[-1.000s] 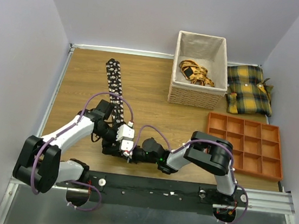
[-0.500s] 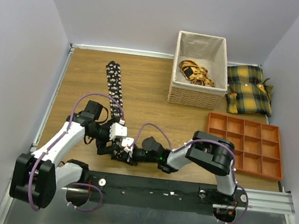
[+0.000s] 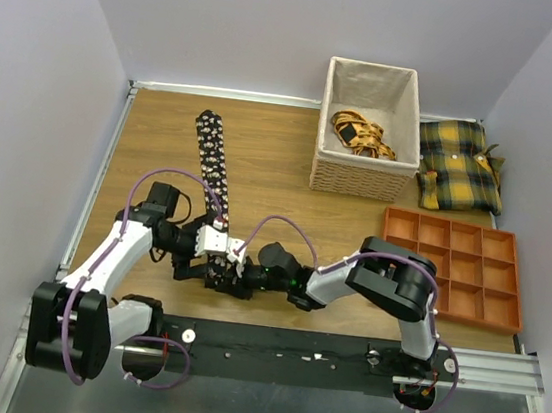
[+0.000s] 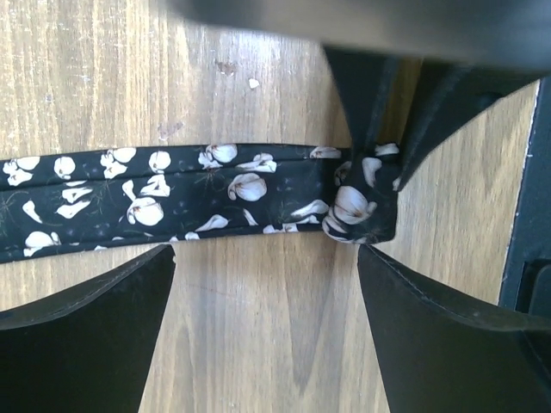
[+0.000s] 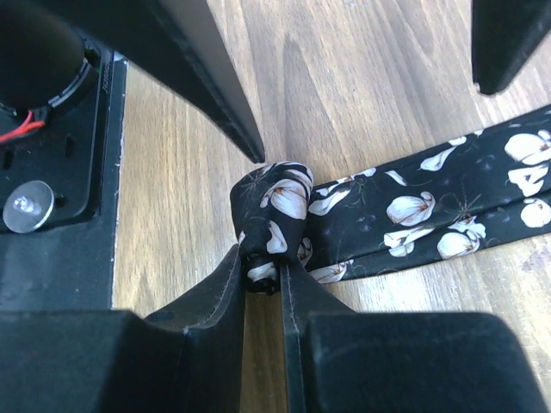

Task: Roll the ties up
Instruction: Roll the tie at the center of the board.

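Note:
A black tie (image 3: 210,153) with white flowers lies as a long strip on the wooden table, running from the far left toward the arms. Its near end is curled into a small roll (image 5: 274,206). My right gripper (image 5: 263,277) is shut on that roll, pinching its lower edge. In the left wrist view the strip (image 4: 172,194) crosses the frame, and the roll (image 4: 357,211) sits at its right end under the right arm's fingers. My left gripper (image 4: 265,258) stands open just beside the strip, with only bare wood between its fingers. Both grippers (image 3: 217,260) (image 3: 234,278) meet at the tie's near end.
A lined wicker basket (image 3: 360,177) holding a yellow-patterned item stands at the back. Yellow-and-black plaid cushions (image 3: 460,167) lie to its right. An orange compartment tray (image 3: 455,269) sits at the right. The black base rail (image 3: 339,353) runs along the near edge.
My left gripper has opened a little wider and drawn back to the left. The right gripper has kept its grip on the rolled end.

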Robot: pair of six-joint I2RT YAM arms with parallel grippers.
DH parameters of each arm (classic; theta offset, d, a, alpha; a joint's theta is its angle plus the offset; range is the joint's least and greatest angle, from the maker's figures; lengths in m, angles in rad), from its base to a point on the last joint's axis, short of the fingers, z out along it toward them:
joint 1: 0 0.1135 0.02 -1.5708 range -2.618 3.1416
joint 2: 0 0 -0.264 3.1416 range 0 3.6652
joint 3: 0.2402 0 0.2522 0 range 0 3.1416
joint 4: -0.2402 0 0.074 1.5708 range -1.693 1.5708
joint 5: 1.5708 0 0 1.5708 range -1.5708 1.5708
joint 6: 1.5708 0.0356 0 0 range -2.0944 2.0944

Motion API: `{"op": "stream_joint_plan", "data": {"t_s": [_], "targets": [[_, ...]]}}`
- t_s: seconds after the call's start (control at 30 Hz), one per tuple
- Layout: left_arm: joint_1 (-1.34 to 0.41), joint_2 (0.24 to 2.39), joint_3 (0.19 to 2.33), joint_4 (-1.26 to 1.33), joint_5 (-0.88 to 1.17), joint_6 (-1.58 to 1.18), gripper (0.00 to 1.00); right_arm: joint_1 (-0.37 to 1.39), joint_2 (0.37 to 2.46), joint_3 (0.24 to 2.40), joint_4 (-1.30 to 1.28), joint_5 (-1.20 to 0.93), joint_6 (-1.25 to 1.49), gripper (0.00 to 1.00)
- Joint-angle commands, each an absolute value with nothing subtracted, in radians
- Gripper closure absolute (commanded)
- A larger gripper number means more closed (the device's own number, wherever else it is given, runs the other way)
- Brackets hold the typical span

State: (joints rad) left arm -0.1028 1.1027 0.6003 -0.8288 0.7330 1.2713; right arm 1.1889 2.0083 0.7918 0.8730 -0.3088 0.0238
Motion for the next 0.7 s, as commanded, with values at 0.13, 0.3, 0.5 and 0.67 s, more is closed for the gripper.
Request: {"op": "stream_joint_plan", "data": {"t_s": [0.13,0.3,0.5,0.67], "targets": [[-0.095,1.026,0.578,-0.853,0.678,1.258,0.10,1.147,2.002,0.804,0.710,-0.431,0.300,0.89],[-0.095,0.980,0.563,-0.842,0.729,1.209,0.09,1.088,2.046,0.841,0.683,-0.525,0.411,0.89],[-0.181,0.948,0.540,-0.723,0.620,1.060,0.09,0.982,2.117,0.966,0.521,-0.675,0.580,0.89],[-0.325,0.950,0.512,-0.643,0.525,1.002,0.08,0.968,2.138,1.048,0.430,-0.774,0.598,0.89]]}}
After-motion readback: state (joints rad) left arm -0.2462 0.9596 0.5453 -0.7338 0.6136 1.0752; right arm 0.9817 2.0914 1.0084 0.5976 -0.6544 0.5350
